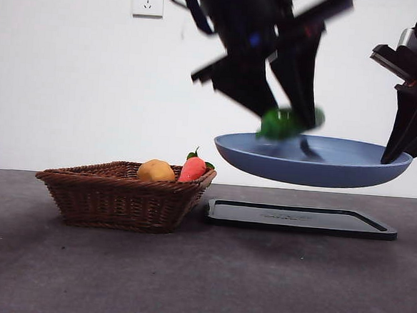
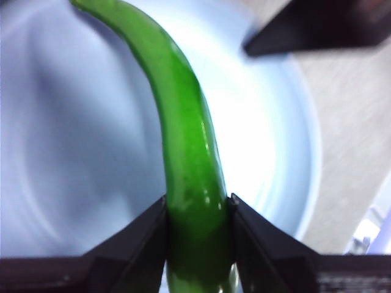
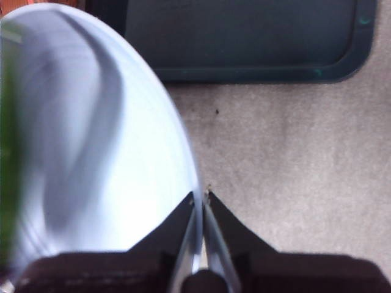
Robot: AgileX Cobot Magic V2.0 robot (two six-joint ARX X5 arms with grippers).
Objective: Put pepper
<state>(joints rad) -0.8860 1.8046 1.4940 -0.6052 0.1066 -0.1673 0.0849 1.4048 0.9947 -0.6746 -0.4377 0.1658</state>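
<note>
The glossy green pepper [image 2: 186,140] is clamped between the jaws of my left gripper [image 2: 198,213], which hangs just above the blue plate [image 2: 73,159]. In the front view the pepper [image 1: 286,123] shows as a green blur under the dark left gripper [image 1: 289,126], right over the plate [image 1: 336,172]. My right gripper [image 3: 200,198] is shut on the plate's rim [image 3: 183,171] and holds the plate in the air above the black tray [image 1: 297,218]. In the front view the right gripper [image 1: 398,152] stands at the plate's right edge.
A wicker basket [image 1: 120,197] stands on the table to the left, holding a yellow-brown potato [image 1: 156,171] and a red-orange carrot with green leaves [image 1: 193,168]. The black tray also shows in the right wrist view [image 3: 244,43], lying on the grey tabletop [image 3: 293,165].
</note>
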